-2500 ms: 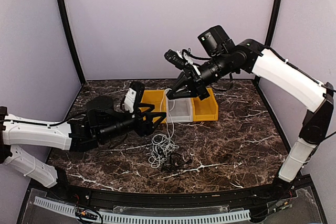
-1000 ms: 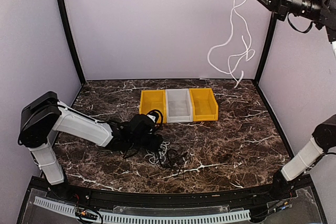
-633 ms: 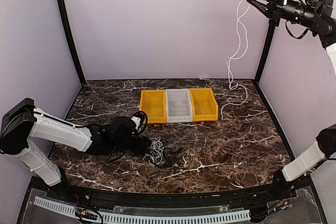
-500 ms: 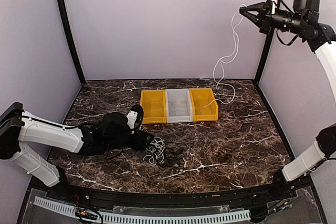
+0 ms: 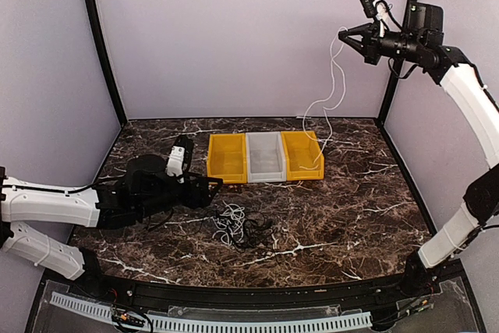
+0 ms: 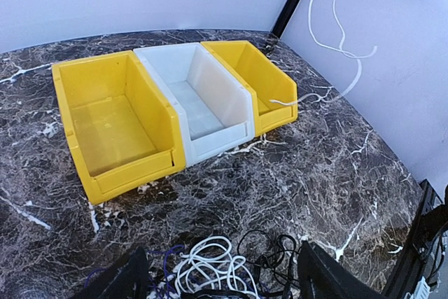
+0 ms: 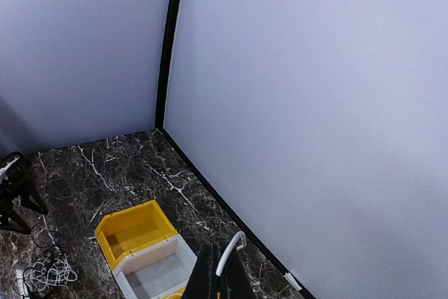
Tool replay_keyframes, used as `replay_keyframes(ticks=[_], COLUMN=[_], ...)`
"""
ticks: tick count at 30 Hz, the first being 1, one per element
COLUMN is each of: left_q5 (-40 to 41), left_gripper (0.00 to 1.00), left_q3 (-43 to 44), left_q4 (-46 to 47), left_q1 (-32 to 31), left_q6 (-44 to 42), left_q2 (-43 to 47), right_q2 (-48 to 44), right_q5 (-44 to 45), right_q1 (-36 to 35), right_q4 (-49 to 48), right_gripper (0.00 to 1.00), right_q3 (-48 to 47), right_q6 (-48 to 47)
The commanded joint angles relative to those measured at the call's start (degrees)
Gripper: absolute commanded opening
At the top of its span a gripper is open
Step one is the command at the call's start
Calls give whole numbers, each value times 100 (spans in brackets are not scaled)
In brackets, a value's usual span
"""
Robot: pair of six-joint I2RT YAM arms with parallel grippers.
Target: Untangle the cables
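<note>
Over the last half second the right gripper (image 5: 348, 37) has come down and to the left, though it is still high in the far right corner. The white cable (image 5: 334, 83) it carries has sunk with it. The left gripper (image 5: 212, 185) has drawn back to the left, away from the heap (image 5: 238, 226).

The right gripper is pressed together, pinching the white cable at its top end, and a short curl sticks out past the fingertips in the right wrist view. From there the cable hangs in loose bends down to the right yellow bin (image 5: 300, 139). Its free end lies at that bin's near side, left of the middle, and I cannot tell whether it rests inside or on the rim.

The left gripper sits low over the tabletop (image 5: 366, 208), spread wide, just left of the heap and near the left yellow bin (image 5: 228, 177). The heap lies on the tabletop nearer than the bins. In it, white loops (image 5: 227, 219) sit on the left with black cable (image 5: 260, 232) knotted in on the right. The grey bin (image 5: 267, 175) stands between the two yellow ones, touching both.
</note>
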State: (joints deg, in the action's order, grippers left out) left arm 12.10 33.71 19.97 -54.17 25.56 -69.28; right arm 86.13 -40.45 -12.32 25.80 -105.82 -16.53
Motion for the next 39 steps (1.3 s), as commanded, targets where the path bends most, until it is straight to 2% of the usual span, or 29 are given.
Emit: replay_keyframes(ticks=[1,9,21,27,31,39], left_q5=[268,541,573,628,594,565], left_gripper=[76,76,76,76,76,76], left_q3=[11,-119,-178,-214,-192,-156], left_q4=[-221,-356,-342,-326,-327,-240], left_q1=[-6,-11,-6,-6,-6,-6], left_q6=[51,-15,11,10,10,-47], left_q2=[400,585,530,513,479,360], right_q2=[274,704,975,666,252,-481], right_q5=[41,-67,-49,-287,-883,-1117], right_q1=[25,24,16,19,-2,-177], right_q4=[-476,-617,-438,-495,-454,364], right_gripper=[0,0,0,0,0,0], right_q3=[164,220,-706,-732,-650,-14], right_q6=[88,210,261,466,744,83])
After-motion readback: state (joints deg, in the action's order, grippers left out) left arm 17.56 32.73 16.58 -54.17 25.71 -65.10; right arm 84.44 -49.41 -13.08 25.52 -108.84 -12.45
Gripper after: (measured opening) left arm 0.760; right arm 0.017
